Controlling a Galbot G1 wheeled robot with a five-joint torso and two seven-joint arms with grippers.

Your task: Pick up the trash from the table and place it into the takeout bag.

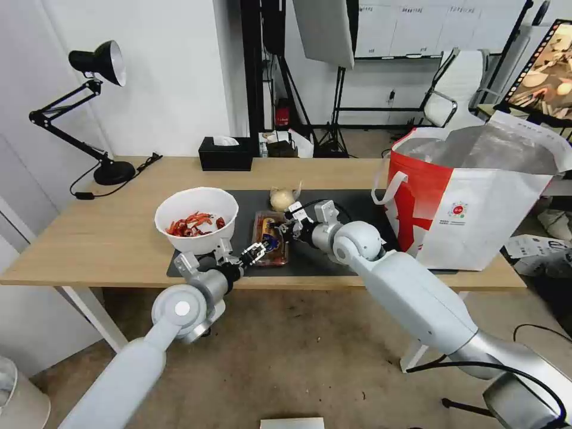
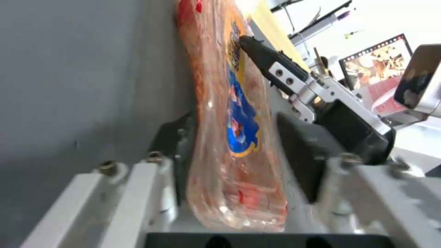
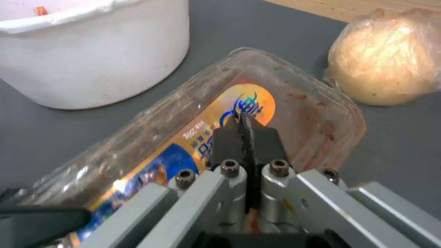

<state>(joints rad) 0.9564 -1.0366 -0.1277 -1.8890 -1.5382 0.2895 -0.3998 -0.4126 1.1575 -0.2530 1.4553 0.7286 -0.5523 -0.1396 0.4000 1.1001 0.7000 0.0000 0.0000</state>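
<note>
Left gripper [image 1: 255,250]: you had it at the near end of the clear tray [image 1: 271,238], jaws spread to either side of that end. Your left wrist view showed the tray [image 2: 229,137] between the two pads with a gap on one side; whether they gripped it I could not tell.
Right gripper [image 1: 288,227]: it sat over the tray's far end. Your right wrist view showed the jaws pressed together, tips on the orange-and-blue label [image 3: 229,124].
Trash: the white bowl [image 1: 197,219] of red shells stood on the dark mat [image 1: 357,205] just left of the tray; the yellowish pouch [image 1: 282,198] lay just behind it.
Takeout bag [image 1: 476,202]: it stood upright and open on the desk [image 1: 89,238] at your right, well apart from the tray.
</note>
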